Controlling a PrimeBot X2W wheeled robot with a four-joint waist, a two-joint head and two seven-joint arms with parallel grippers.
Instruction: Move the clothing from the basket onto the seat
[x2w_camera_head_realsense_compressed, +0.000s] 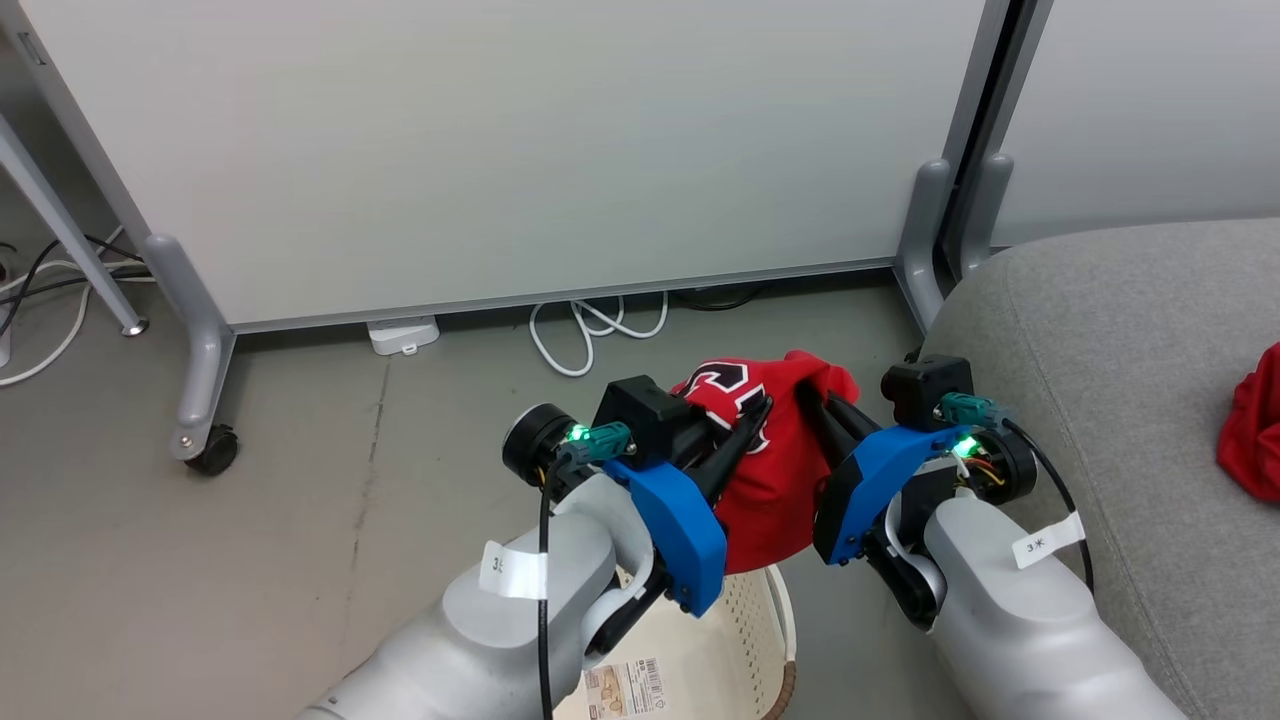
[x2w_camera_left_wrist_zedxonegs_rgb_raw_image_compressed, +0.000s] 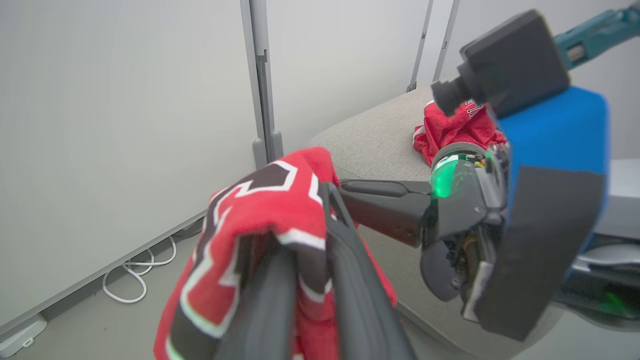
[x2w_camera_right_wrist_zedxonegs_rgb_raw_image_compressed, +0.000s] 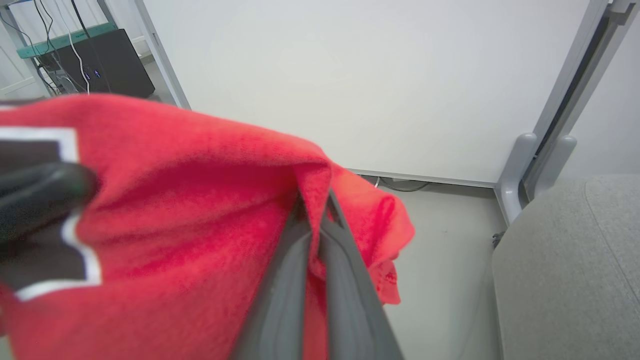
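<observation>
A red garment (x2w_camera_head_realsense_compressed: 770, 460) with black-and-white lettering hangs in the air between my two grippers, above the basket (x2w_camera_head_realsense_compressed: 740, 620). My left gripper (x2w_camera_head_realsense_compressed: 755, 415) is shut on its left part, seen close up as a red garment (x2w_camera_left_wrist_zedxonegs_rgb_raw_image_compressed: 260, 225) in the left wrist view. My right gripper (x2w_camera_head_realsense_compressed: 815, 400) is shut on its right fold, and the same red cloth (x2w_camera_right_wrist_zedxonegs_rgb_raw_image_compressed: 190, 210) wraps its fingers (x2w_camera_right_wrist_zedxonegs_rgb_raw_image_compressed: 325, 280). The cream basket shows a barcode label (x2w_camera_head_realsense_compressed: 625, 690) on its floor. A second red garment (x2w_camera_head_realsense_compressed: 1255, 425) lies on the grey seat (x2w_camera_head_realsense_compressed: 1120, 370), also visible as a red garment (x2w_camera_left_wrist_zedxonegs_rgb_raw_image_compressed: 457, 130) behind the right gripper (x2w_camera_left_wrist_zedxonegs_rgb_raw_image_compressed: 340, 192).
A white partition panel (x2w_camera_head_realsense_compressed: 500, 150) on grey wheeled feet (x2w_camera_head_realsense_compressed: 205, 440) stands ahead. White cables (x2w_camera_head_realsense_compressed: 590, 330) and a power block (x2w_camera_head_realsense_compressed: 403, 335) lie on the grey floor beneath it. A second panel's leg (x2w_camera_head_realsense_compressed: 925, 240) stands close to the seat's left corner.
</observation>
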